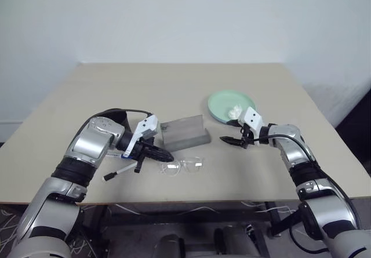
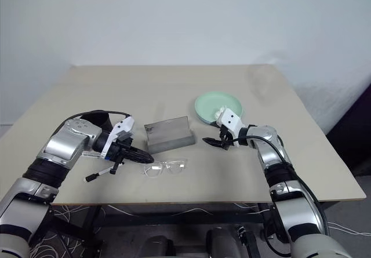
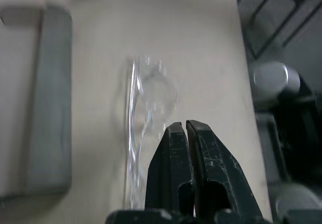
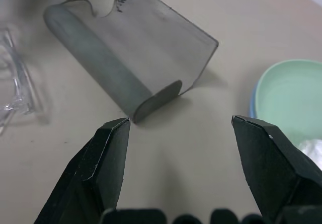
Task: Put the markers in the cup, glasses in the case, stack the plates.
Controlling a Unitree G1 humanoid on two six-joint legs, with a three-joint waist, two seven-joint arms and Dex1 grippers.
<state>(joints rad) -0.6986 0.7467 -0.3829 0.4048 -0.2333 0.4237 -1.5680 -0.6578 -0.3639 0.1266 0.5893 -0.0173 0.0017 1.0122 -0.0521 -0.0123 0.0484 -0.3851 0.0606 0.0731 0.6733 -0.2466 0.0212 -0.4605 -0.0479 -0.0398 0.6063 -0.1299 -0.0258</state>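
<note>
Head views, itemised by size as we find them. Worktop (image 1: 174, 84): pale beige, carrying all that follows. Green plate (image 1: 223, 104): at right centre, with a blue plate's rim (image 4: 253, 103) showing under its edge in the right wrist view, so we count the two as stacked; a white tissue wad (image 1: 235, 112) lies in the green one. Case (image 1: 184, 133): grey, lid raised, at the middle, between our two arms. Glasses (image 1: 182, 166): clear frame, flat on the worktop just in front of the case, outside it. Black-capped marker (image 1: 119, 173): lying near the front edge, below our left wrist; the cup we cannot place. Left tool (image 1: 164, 153): fingers pressed together, empty, hovering just beside the glasses' left end. Right tool (image 1: 233, 140): fingers spread wide, empty, pointing at the case's right end, the plates just behind it.
</note>
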